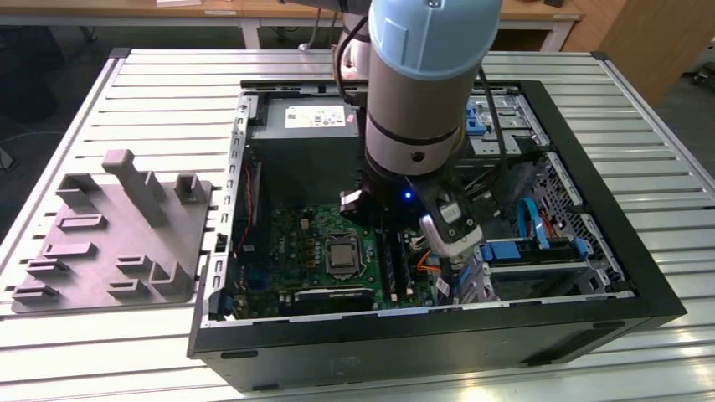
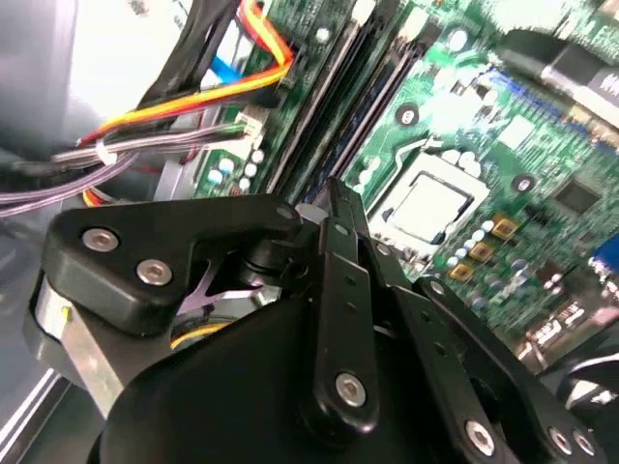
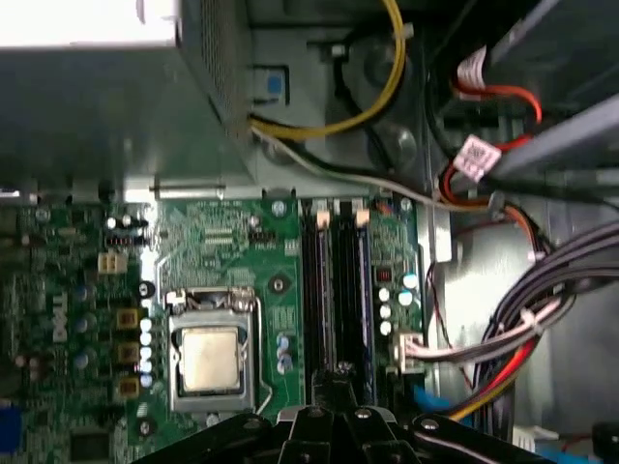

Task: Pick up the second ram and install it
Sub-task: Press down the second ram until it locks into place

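An open computer case lies on a slatted metal surface, toward the edge at the exterior view's right. The arm reaches down into the case, and the gripper is seen low over the memory slots on the green motherboard, beside the silver processor socket.

In both wrist views the black fingers appear drawn close together at their tips. No ram is pinched between them. No ram is seen on the grey slotted holder near the surface's edge at the exterior view's left. Dark strips lie along the slots, so a seated stick there may be judged likely, but this is not certain.

For a good seating, the stick would need to be kept upright and lined up along the slot, with pressure applied straight down and evenly.

Room is tight. A bundle of red, yellow and grey cables runs just beside the slots, and the case walls close in around the arm. Sideways motion could snag the wires.
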Action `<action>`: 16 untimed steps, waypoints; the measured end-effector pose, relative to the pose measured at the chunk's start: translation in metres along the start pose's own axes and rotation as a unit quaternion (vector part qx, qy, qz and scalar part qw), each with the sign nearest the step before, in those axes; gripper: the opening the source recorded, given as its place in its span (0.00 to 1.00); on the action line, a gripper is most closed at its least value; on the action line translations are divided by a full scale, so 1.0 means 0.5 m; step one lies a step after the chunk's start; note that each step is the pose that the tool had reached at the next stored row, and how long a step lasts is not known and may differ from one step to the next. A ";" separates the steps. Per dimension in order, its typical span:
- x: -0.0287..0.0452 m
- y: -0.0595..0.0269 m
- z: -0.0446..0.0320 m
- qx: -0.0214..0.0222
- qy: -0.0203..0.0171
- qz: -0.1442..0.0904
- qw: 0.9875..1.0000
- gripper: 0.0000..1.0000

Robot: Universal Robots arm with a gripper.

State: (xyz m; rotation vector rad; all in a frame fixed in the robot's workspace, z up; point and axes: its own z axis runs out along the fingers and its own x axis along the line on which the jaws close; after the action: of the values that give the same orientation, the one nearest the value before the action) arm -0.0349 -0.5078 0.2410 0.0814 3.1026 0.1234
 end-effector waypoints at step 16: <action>-0.007 -0.049 0.012 0.000 0.001 0.000 1.000 0.10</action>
State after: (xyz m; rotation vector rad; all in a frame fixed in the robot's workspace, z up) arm -0.0322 -0.5320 0.2334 0.0817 3.1038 0.1236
